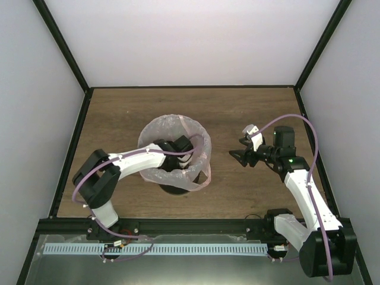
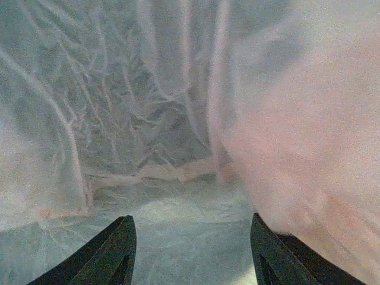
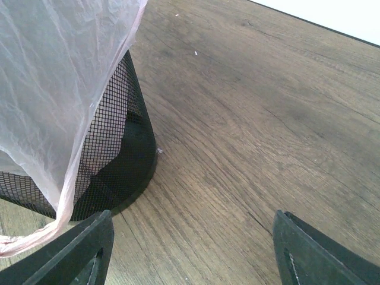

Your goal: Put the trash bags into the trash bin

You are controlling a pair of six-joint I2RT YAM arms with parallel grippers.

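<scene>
Pink trash bag point(image 1: 155, 128) lines trash bin point(image 3: 119, 160), draped over rim.
Left gripper point(image 2: 191, 218) inside bag, partly open; right gripper point(image 3: 193, 215) beside bin, wide, empty.

Bright, even light from above, soft shadows on the surface point(image 1: 249, 113). The left wrist view is hazy, the trash bag point(image 2: 309, 136) blurred at right.

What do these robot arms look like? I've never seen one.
The left arm and right arm are white segments with chunky black joints, a purple cable looping along each. The left gripper and right gripper have black pointed fingers.
</scene>
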